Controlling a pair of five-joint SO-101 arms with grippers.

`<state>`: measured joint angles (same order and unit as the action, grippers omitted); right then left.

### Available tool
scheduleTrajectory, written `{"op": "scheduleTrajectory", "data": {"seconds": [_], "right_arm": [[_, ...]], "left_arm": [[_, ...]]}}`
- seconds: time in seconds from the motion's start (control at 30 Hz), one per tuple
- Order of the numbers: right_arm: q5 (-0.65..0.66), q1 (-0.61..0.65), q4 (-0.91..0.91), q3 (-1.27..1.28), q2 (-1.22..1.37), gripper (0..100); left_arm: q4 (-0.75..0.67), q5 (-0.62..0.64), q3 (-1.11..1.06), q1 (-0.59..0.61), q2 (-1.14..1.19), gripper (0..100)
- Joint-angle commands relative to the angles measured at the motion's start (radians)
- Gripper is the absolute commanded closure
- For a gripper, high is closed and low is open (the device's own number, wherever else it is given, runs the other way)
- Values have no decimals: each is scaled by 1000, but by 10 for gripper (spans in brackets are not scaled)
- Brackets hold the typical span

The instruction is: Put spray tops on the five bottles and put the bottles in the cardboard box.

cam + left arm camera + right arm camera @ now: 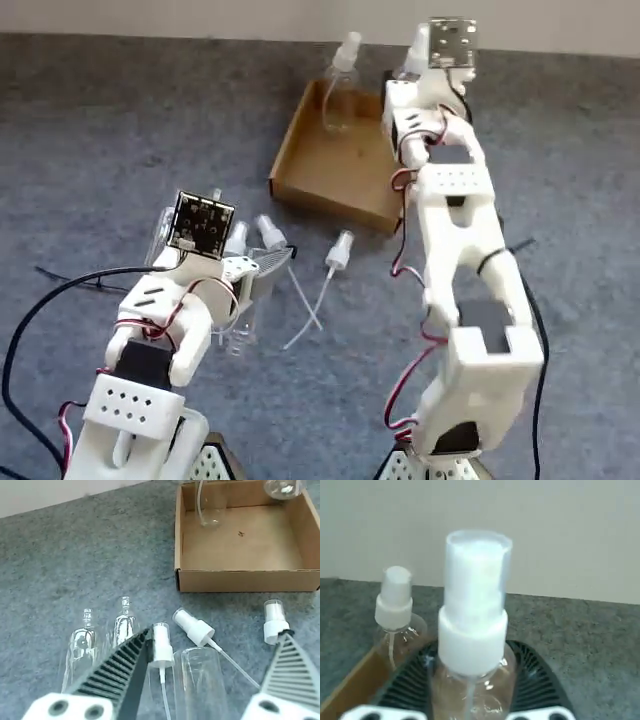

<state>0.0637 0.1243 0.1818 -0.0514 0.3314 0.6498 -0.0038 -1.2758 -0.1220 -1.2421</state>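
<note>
The desk (100, 120) is overlooked steeply from high up. The cardboard box (330, 185), shared by all views, is faced obliquely from the left wrist and level, close up, from the right.

One capped bottle (338, 95) stood in the cardboard box (330, 175), a second bottle (472, 630) at its far corner; uncapped bottles (82, 645) and spray tops (195, 627) rested outside it.

Worktop (120, 130) covered in grey, speckled, carpet-like felt, wall to wall across the high view. Plain pale wall (570, 530) runs along its far edge. Lighting flat, even, soft shadows.
</note>
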Motion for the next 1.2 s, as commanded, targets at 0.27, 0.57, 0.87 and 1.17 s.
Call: {"op": "scheduleTrajectory", "data": {"seconds": [0.27, 0.57, 0.87, 1.17], "right_arm": [[-14, -10, -67, -295, 243, 994], [-14, -10, -64, -343, 329, 994], [-11, -8, -64, -340, 331, 988], [-9, -8, -62, -340, 326, 964]], "left_arm": [[-26, -2, 5, 1, -1, 660], [-25, -2, 5, 1, -1, 660], [-25, -2, 5, 1, -1, 660], [-23, -2, 5, 1, -1, 660]]}}
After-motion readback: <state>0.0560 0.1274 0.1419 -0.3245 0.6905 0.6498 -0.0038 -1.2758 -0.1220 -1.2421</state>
